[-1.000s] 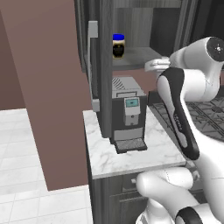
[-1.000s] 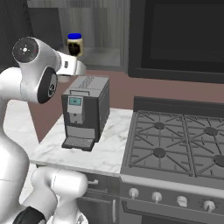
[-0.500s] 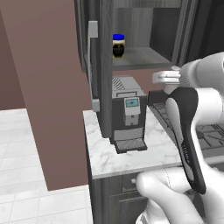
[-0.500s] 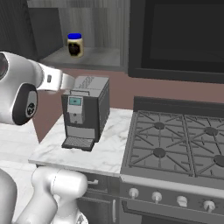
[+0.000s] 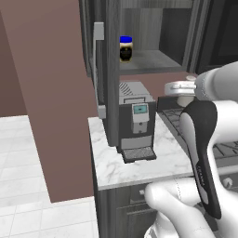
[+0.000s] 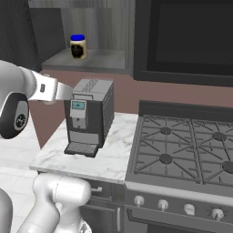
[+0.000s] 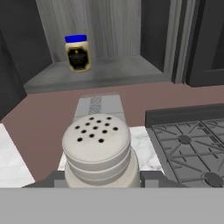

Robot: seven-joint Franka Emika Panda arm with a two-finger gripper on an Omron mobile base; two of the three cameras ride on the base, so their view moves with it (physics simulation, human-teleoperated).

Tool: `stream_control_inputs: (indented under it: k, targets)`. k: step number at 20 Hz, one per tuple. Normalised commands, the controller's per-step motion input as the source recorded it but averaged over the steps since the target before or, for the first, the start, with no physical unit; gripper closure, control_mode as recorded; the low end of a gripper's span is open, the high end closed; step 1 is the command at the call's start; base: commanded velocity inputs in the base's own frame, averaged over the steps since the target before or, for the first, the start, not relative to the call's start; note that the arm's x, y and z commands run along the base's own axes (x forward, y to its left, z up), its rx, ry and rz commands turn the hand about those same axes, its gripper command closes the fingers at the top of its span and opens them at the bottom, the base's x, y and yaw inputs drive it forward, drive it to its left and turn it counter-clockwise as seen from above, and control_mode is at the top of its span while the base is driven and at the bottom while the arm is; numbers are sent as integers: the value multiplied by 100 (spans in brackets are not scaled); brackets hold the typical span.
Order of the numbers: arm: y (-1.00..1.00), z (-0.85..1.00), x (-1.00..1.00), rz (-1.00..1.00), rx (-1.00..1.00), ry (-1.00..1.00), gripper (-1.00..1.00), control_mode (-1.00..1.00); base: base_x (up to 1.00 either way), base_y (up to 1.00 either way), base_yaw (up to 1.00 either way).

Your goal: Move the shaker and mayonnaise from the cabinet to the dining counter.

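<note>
**Inspector:** Left base view?
**Aide:** Mayonnaise stands on the open cabinet shelf, above the coffee machine.
**Inspector:** Right base view?
**Aide:** Mayonnaise on the same shelf; stove beside the machine.
**Inspector:** Hand view?
**Aide:** Gripper clamped narrowly on the shaker, clear of the cabinet.

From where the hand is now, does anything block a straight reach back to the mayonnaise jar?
Nothing visible does. The mayonnaise stands alone on the open cabinet shelf. But the hand holds the shaker.
</note>
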Motion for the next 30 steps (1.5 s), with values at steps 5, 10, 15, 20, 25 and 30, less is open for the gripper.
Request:
stream_control_inputs:
  k: [5, 10, 15, 20, 25, 30]
  targets:
    - [0, 0, 0, 0, 0, 0, 100, -100, 0, 0, 0]
    - [0, 0, 0, 0, 0, 0, 100, -100, 0, 0, 0]
    - [0, 0, 0, 0, 0, 0, 100, -100, 0, 0, 0]
    - [0, 0, 0, 0, 0, 0, 100, -100, 0, 0, 0]
    - [0, 0, 0, 0, 0, 0, 100, 100, 0, 0, 0]
    - [0, 0, 0, 0, 0, 0, 100, 100, 0, 0, 0]
